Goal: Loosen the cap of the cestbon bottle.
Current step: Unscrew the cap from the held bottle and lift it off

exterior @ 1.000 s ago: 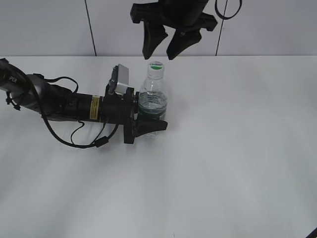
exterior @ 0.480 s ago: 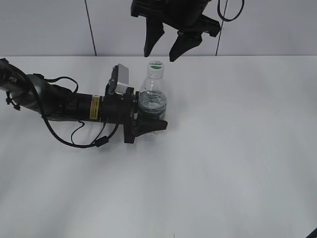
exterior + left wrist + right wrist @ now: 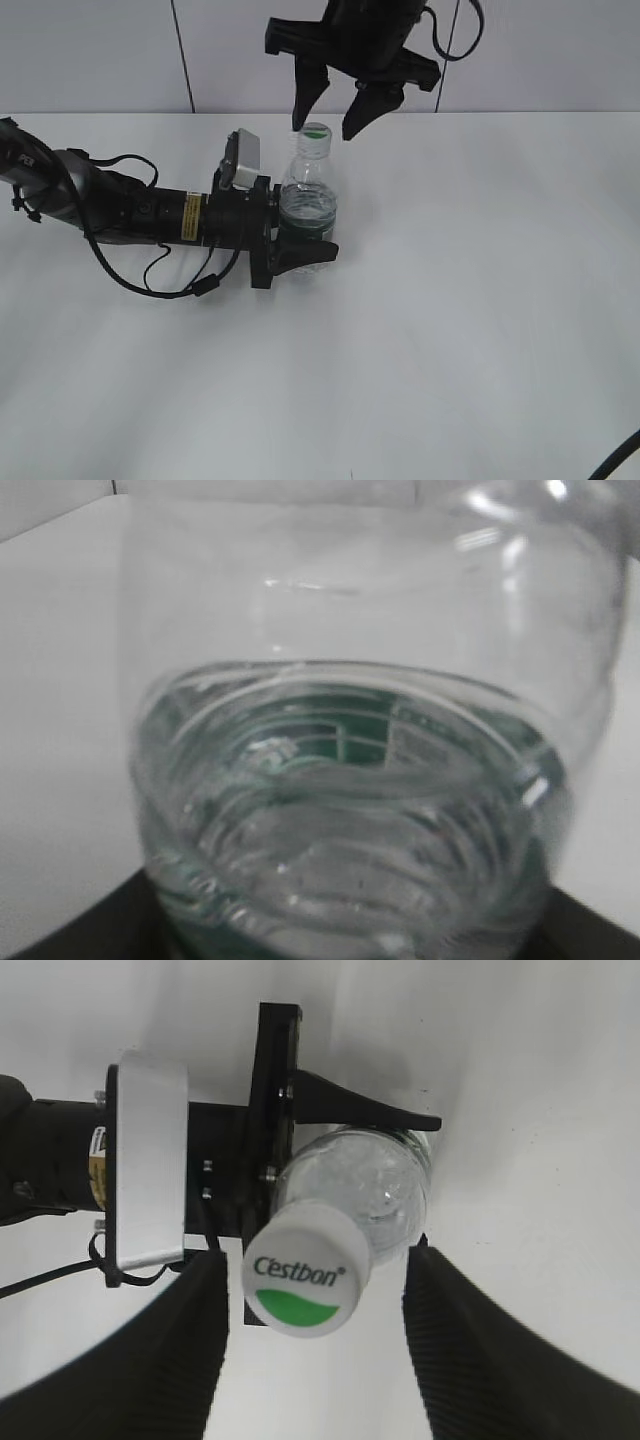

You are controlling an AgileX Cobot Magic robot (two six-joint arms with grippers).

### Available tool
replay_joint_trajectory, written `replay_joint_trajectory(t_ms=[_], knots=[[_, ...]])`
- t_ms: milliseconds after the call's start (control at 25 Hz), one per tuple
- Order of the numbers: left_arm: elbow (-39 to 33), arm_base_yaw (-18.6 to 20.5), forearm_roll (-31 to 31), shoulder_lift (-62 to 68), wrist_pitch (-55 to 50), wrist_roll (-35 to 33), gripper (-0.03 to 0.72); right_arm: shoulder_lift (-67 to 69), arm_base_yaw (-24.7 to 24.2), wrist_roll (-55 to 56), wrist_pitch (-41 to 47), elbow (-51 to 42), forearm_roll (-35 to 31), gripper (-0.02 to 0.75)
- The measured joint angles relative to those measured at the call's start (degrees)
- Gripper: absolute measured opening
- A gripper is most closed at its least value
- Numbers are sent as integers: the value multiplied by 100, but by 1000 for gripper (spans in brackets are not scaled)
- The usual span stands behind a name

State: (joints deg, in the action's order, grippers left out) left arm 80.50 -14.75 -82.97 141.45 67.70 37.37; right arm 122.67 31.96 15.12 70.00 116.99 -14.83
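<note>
Bottle clamped, cap free.
Left end effector pinches the upright cestbon bottle on the counter; right end effector hangs spread astride the cap, not touching.

Lab-like test bench: bare white table, plain panelled wall.

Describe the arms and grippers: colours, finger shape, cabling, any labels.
Both arms are black. The left gripper has flat, tapering black fingers, a silver-grey camera box above its wrist, a yellow sticker on the forearm and loose black cables looping beneath. The right gripper has black wedge-shaped fingers with ribbed pads, and a black cable behind it.
</note>
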Motion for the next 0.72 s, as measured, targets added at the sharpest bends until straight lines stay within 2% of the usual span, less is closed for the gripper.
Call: replay_joint_trajectory(t_ms=[720], knots=[[0,0,5,0,-4,0,412,106,0,7,-4,0,-56,429]])
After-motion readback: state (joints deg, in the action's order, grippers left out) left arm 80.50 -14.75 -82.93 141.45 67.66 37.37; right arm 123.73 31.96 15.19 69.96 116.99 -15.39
